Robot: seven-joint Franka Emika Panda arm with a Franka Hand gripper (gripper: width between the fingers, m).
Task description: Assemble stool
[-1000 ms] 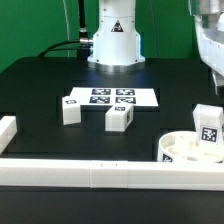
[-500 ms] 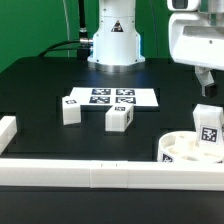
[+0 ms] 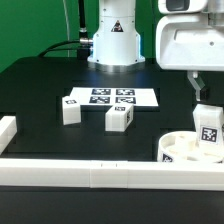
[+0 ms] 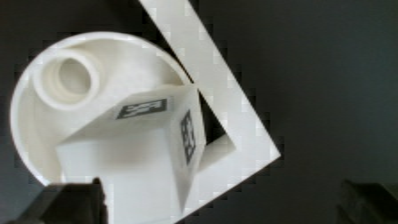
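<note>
The stool's round white seat (image 3: 178, 150) lies at the exterior view's front right, against the front bar. One tagged leg (image 3: 208, 125) stands upright on it. Two more blocky legs (image 3: 70, 108) (image 3: 120, 117) lie loose on the black table in front of the marker board. My gripper (image 3: 205, 90) hangs open a little above the standing leg, holding nothing. In the wrist view the seat (image 4: 98, 105) with its round hole and the leg (image 4: 151, 150) lie below the gripper (image 4: 222, 203), whose dark fingertips (image 4: 71, 203) show at the picture's edge.
The marker board (image 3: 112, 97) lies flat at mid-table before the robot base (image 3: 113, 40). Long white bars edge the table at the front (image 3: 90, 172) and at the exterior view's left (image 3: 7, 130); the front bar (image 4: 210, 70) runs beside the seat.
The gripper has come in from the exterior view's right edge, moving left until it hangs over the seat and its standing leg. Its jaws stayed open. No part has moved.
</note>
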